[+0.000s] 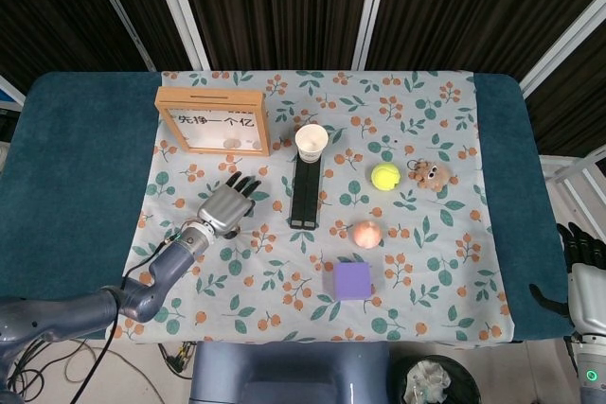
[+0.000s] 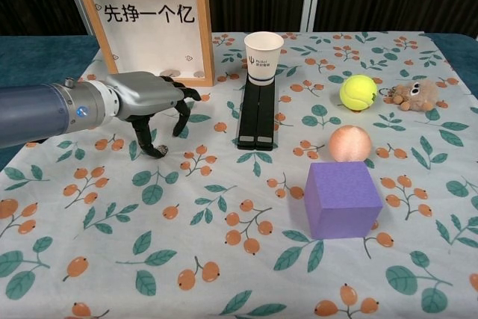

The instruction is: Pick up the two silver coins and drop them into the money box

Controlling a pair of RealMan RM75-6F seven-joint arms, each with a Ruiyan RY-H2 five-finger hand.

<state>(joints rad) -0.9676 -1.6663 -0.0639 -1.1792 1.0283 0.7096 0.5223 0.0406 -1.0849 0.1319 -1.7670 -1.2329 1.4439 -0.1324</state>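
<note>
The wooden-framed money box stands upright at the back left of the cloth. Two small silver discs, likely the coins, show at the bottom of its window. I see no loose coin for certain on the cloth. My left hand hovers just in front of the box, palm down, with its fingers arched and spread. Its thumb tip touches the cloth, and whether anything lies under it is unclear. My right hand hangs past the table's right edge, holding nothing.
A white paper cup stands on a black flat bar right of the left hand. Further right are a tennis ball, a small plush toy, a peach-coloured ball and a purple cube.
</note>
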